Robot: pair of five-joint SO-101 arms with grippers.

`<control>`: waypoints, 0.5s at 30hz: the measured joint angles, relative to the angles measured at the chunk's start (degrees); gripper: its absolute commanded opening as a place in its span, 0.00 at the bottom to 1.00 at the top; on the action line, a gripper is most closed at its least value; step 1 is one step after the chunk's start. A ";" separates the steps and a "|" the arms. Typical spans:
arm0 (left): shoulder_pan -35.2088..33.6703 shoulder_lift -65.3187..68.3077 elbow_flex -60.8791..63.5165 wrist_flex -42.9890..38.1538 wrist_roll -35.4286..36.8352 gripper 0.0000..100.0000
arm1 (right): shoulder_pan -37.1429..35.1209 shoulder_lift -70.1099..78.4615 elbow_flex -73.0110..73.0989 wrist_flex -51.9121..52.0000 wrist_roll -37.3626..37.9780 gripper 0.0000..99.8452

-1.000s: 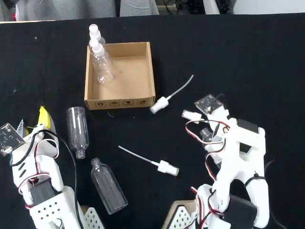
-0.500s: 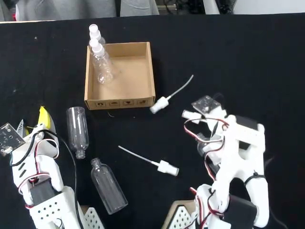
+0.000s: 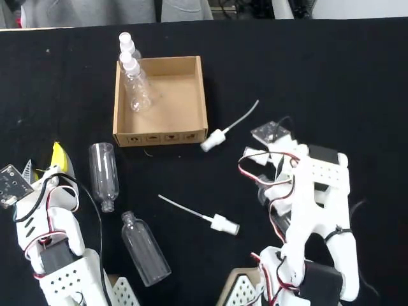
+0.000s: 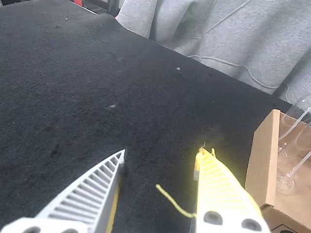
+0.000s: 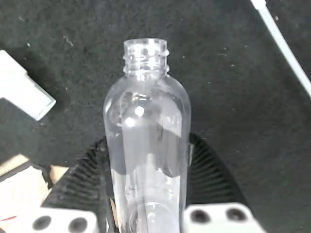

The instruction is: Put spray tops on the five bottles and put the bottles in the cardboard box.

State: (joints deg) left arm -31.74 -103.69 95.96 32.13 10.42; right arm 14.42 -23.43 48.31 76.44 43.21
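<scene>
The black worktop (image 3: 331, 76) carries the cardboard box (image 3: 201, 95) toward its far side. Nearer the front, an uncapped bottle (image 3: 103, 173) and a second bottle (image 3: 145, 248) lie on their sides. Loose on the cloth lie a spray top (image 3: 215, 139) just beside the box's corner, a second spray top (image 3: 223, 224) mid-worktop, and a third spray top (image 3: 254, 153) farther right.

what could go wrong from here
The right gripper clamps the uncapped bottle on its smooth round body, so it might slip or twist when a top is pressed on. The spray top lying on the table has a long thin tube that could bend or miss the narrow neck.
</scene>
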 measured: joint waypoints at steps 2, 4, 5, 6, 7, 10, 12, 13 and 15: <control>0.00 0.00 0.00 0.00 0.00 0.22 | 0.00 0.00 -1.05 -0.09 -1.58 0.06; 0.00 0.00 0.00 0.00 0.00 0.22 | 0.00 0.00 -1.85 0.09 -2.99 0.06; 0.00 0.00 0.00 0.00 0.00 0.22 | 0.00 0.00 -2.20 0.09 -3.69 0.06; 0.00 0.00 0.00 0.00 0.00 0.22 | 0.00 0.00 -2.64 0.09 -4.31 0.06; 0.00 0.00 0.00 0.00 0.00 0.22 | 0.00 0.00 -3.08 0.26 -4.75 0.06; 0.09 0.00 0.00 0.00 0.00 0.22 | 0.00 0.00 -4.84 2.99 -5.19 0.06; 0.18 0.00 0.00 0.00 0.00 0.22 | 0.00 0.00 -6.33 4.31 -5.27 0.06; 0.18 0.00 0.00 0.00 0.00 0.22 | 0.00 0.00 -7.12 5.10 -5.45 0.06; 0.70 0.00 0.00 0.00 0.00 0.22 | 0.00 0.00 -8.53 6.95 -6.77 0.06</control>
State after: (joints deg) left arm -31.03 -103.69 95.96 32.13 10.42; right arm 14.42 -23.43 39.78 83.38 36.44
